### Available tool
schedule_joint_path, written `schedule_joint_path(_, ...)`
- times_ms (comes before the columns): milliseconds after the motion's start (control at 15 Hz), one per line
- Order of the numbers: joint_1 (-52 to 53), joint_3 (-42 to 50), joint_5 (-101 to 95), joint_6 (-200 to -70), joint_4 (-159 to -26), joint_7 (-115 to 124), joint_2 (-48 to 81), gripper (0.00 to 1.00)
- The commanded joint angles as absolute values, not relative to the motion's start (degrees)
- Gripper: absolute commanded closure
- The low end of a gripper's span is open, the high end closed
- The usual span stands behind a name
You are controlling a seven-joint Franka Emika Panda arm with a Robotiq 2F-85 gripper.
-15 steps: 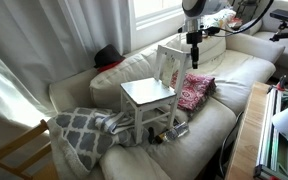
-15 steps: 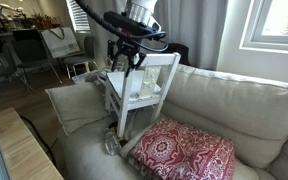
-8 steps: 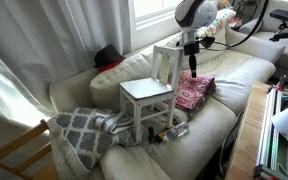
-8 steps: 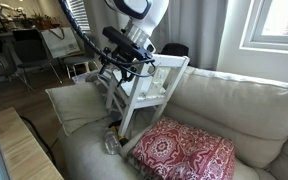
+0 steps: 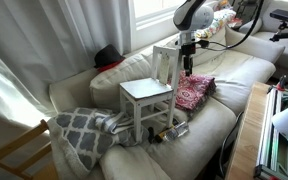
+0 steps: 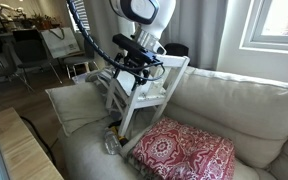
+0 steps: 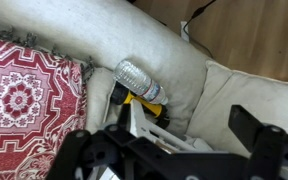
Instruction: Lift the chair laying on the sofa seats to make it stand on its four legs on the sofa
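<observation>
The small white chair [image 5: 149,92] stands upright on its legs on the cream sofa [image 5: 229,68], seen in both exterior views [image 6: 144,92]. Its legs rest on the sofa seats [image 5: 209,118]. My gripper [image 5: 185,58] hangs at the top rail of the chair's back [image 6: 136,62]. In the wrist view my gripper [image 7: 169,140] has its fingers [image 7: 252,128] set wide apart, with the thin white rail [image 7: 149,125] between them. The jaws look open around the rail, not pressed on it.
A red patterned pillow [image 5: 194,90] lies on the seat beside the chair. A plastic bottle [image 7: 139,80] and a yellow-black tool [image 7: 134,101] lie at the chair's feet. A grey-white blanket [image 5: 84,135] drapes the sofa end. A light wooden table [image 5: 246,140] stands in front.
The chair still stands upright on its legs. My gripper has followed the top rail and shifted slightly toward the chair.
</observation>
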State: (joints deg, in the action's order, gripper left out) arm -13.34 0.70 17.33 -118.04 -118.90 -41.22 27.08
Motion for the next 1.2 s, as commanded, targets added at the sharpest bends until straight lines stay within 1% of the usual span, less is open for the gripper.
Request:
schedule_joint_path(0, -14.43, 3.06, 14.30, -120.24, -122.82, -39.79, 21.39, 0.00)
schedule_joint_path(267, -16.95, 5.80, 14.48, -117.59, -126.50, -41.83, 12.10, 0.00)
schedule_joint_path(533, -18.86, 8.50, 19.07, -114.89, -131.71, -50.54, -0.08, 0.00)
schedule_joint_path(867, -17.31, 14.15, 23.68, -113.63, -139.46, -59.63, -15.62, 0.00)
schedule_joint_path(1133, -16.19, 18.26, 26.76, -113.66, -143.44, -61.34, -25.05, 0.00)
